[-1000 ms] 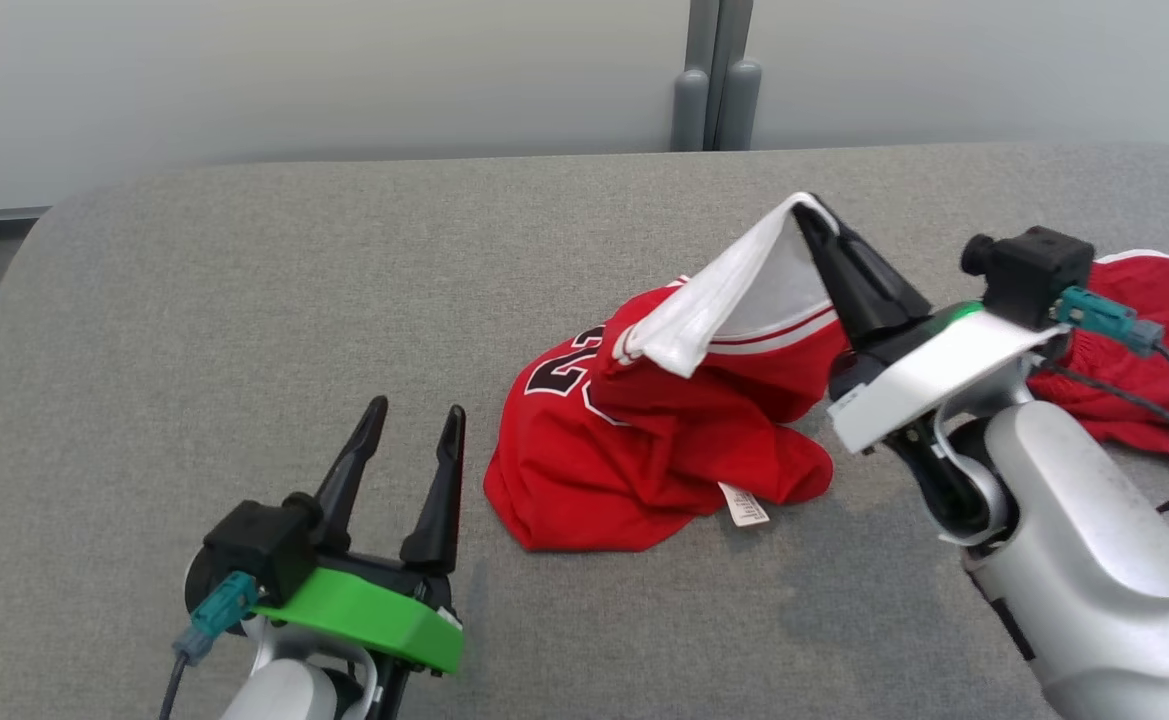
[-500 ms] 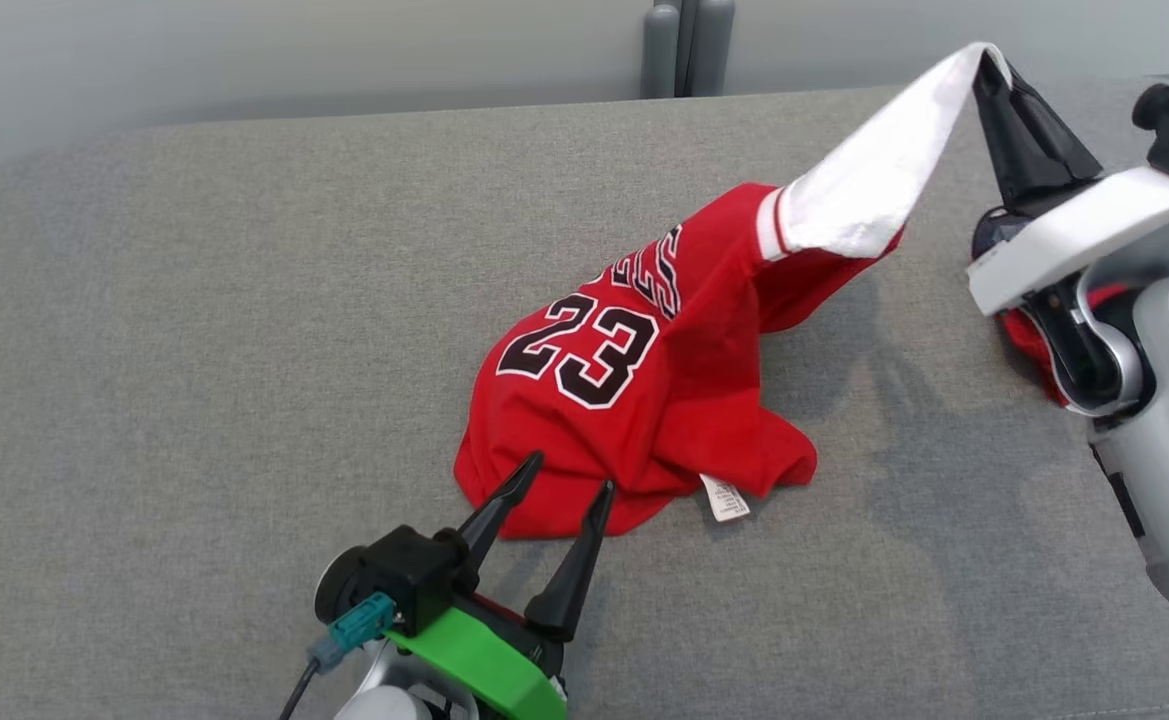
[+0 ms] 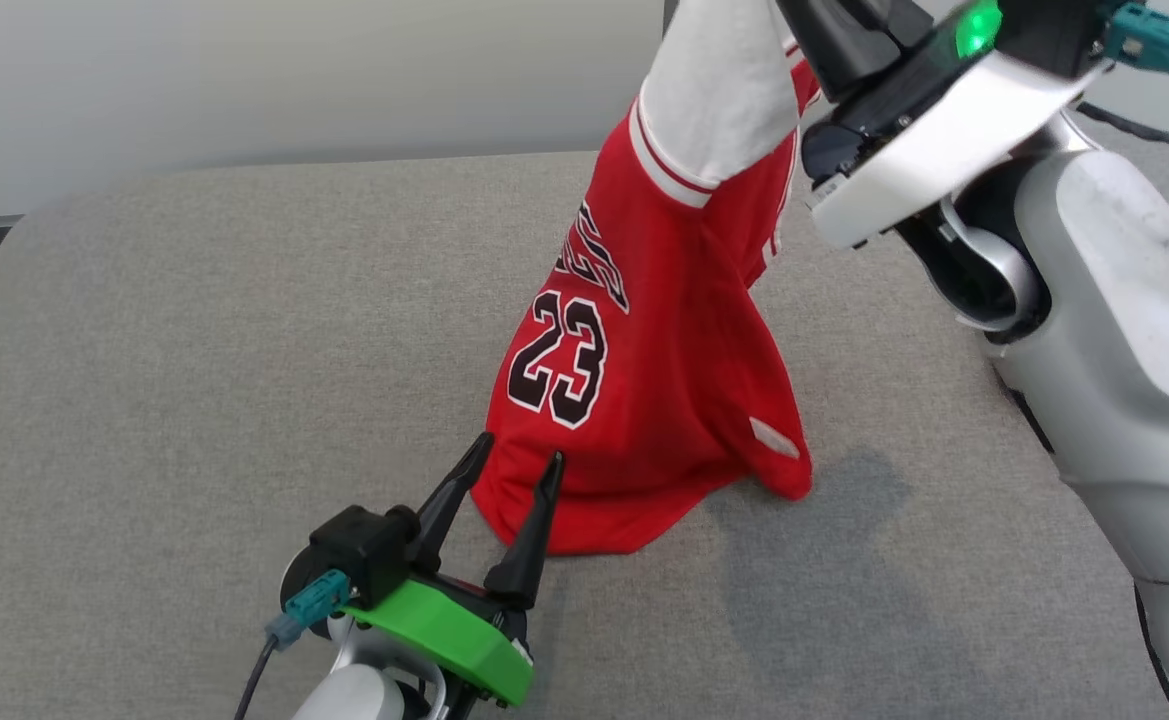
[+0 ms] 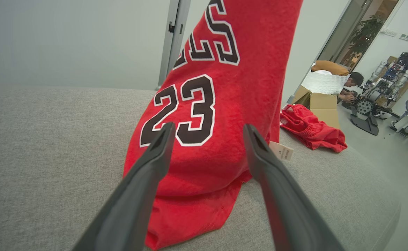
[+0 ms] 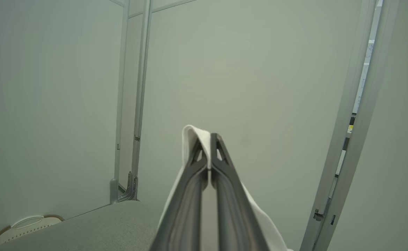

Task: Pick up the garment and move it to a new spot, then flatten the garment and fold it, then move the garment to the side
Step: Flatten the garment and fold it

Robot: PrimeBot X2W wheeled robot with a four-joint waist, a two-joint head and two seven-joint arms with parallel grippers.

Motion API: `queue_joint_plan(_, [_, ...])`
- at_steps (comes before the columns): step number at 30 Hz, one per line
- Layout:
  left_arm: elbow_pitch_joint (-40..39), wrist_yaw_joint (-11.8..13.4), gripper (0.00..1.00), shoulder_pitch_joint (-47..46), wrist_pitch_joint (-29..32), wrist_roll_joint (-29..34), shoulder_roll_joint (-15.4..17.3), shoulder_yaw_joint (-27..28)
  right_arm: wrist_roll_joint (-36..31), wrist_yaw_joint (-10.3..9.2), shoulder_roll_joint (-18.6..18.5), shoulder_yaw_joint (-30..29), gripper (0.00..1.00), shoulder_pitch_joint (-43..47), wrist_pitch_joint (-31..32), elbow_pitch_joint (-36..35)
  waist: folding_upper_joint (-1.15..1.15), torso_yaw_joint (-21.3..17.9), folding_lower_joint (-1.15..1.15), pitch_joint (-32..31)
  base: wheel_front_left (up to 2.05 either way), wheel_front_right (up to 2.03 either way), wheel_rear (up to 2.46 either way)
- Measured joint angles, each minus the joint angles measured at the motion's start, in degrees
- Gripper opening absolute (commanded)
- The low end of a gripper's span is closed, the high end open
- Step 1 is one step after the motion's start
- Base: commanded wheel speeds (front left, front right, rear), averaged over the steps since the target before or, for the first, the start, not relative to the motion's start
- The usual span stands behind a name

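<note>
The garment (image 3: 644, 400) is a red jersey with a black "23" and a white sleeve. It hangs upright from its white sleeve (image 5: 190, 134), and its lower hem rests on the grey table (image 3: 194, 350). My right gripper (image 5: 207, 139) is shut on that sleeve, high above the table; its dark fingers (image 3: 834, 40) run off the top of the head view. My left gripper (image 3: 522, 447) is open, low at the near left hem. In the left wrist view the garment (image 4: 204, 167) stands just past my left gripper (image 4: 209, 127), and I cannot tell if they touch.
A second red garment (image 4: 308, 127) lies crumpled at the table's far right. Beyond the table edge are a cardboard box (image 4: 324, 104) and a person (image 4: 354, 82) among equipment. A pale wall stands behind the table.
My right gripper has raised the sleeve much higher, so the jersey went from lying crumpled to hanging. The left gripper has come up to its hem. The camera has shifted too.
</note>
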Motion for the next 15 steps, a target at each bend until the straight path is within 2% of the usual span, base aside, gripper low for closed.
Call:
queue_joint_plan(9, [0.1,0.5,1.0,0.1,-0.5,-0.8,-0.3,1.6,-4.1,0.51,0.8,5.0,0.0,-11.5,6.0,0.9,0.0,3.2,0.0,-3.4,0.0,0.0,0.0])
queue_joint_plan(15, [-0.8,1.6,1.0,0.2,-0.8,-1.0,-0.4,3.3,-4.4,0.44,2.8,4.2,0.0,-15.7,8.7,5.6,0.0,5.9,0.0,-5.1,0.0,0.0,0.0])
